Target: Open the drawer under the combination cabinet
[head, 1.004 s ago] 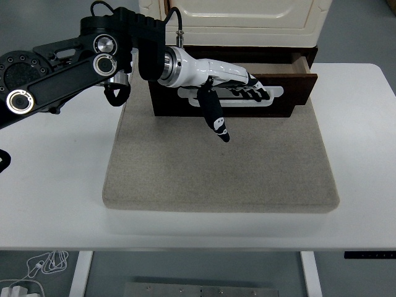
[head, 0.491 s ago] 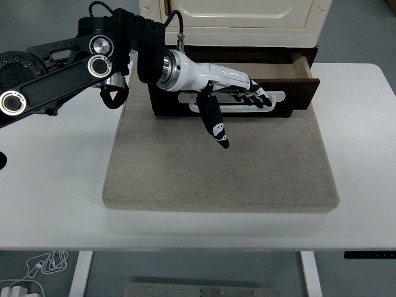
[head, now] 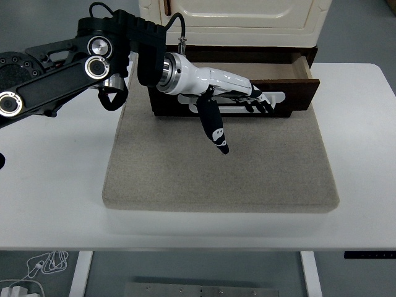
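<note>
Sliding a little further out than a second ago, the drawer point(head: 272, 93) is now standing partly open beneath the cream cabinet point(head: 235, 15), its dark front skewed so that the right corner is jutting out more than the left. The change since half a second ago is slight: the front is sitting almost where it was, and the left hand point(head: 238, 93) is lying a touch lower and further right across it.

The left arm point(head: 55, 77) is reaching in from the left edge, with the white-and-black hand stretched along the drawer front. Its four fingers point(head: 260, 102) are curling into the slot of the white handle point(head: 275, 99), hooking it rather than closing fully around it. The thumb point(head: 213, 124) is pointing down and away, hanging free above the grey mat point(head: 219, 179) without touching it.

The drawer's inside is showing as a pale strip behind the front. The cabinet is sitting at the far edge of the mat, which is lying on the white table point(head: 55, 185).
</note>
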### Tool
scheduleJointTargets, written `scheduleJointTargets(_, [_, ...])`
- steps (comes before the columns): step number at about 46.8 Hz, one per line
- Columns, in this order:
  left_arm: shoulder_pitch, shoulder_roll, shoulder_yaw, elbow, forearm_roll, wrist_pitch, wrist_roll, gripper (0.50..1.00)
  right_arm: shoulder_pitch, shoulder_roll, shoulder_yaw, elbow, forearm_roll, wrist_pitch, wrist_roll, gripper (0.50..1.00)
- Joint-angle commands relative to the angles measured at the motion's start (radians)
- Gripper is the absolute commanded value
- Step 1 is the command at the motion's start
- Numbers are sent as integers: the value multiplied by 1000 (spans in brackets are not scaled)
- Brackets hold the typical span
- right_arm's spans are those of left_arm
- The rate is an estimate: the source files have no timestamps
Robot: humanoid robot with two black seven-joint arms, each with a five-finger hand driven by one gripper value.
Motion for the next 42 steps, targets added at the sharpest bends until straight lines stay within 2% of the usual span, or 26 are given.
scheduleJointTargets(1, [0, 3, 0, 0, -5, 0, 1, 1000, 0, 0, 0, 0, 1, 0, 0, 928])
scheduleJointTargets(42, [0, 19, -2, -24, -60, -22, 6, 1000, 0, 0, 0, 0, -1, 0, 0, 928])
